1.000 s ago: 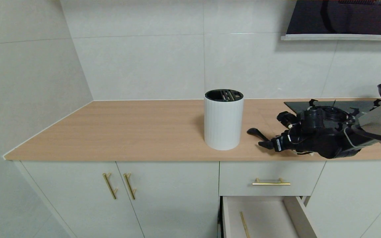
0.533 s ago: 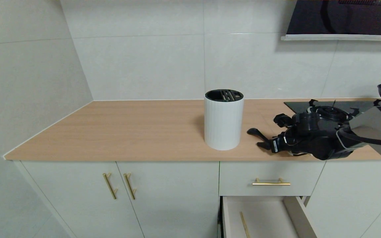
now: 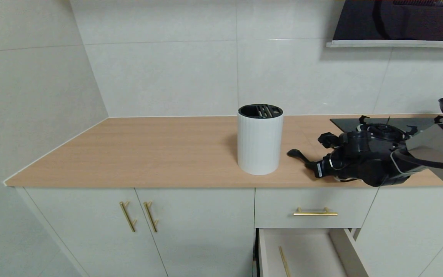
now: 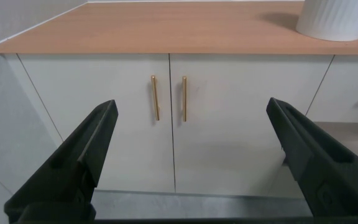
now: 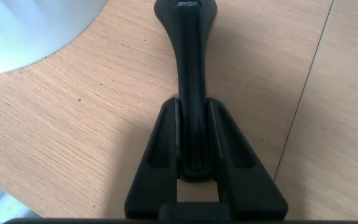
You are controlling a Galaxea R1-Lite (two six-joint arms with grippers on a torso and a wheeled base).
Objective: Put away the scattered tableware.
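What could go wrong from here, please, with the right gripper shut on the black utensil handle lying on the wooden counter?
1. The right gripper pinches the slim black utensil handle near one end, so it may pivot or slip when lifted.
2. The white ribbed cylindrical holder stands close beside it; a swing could knock it.
3. Its black slotted top has narrow openings, so insertion could miss.

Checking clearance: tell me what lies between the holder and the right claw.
The free end of the utensil, gripped by the right claw, over bare counter; head view.
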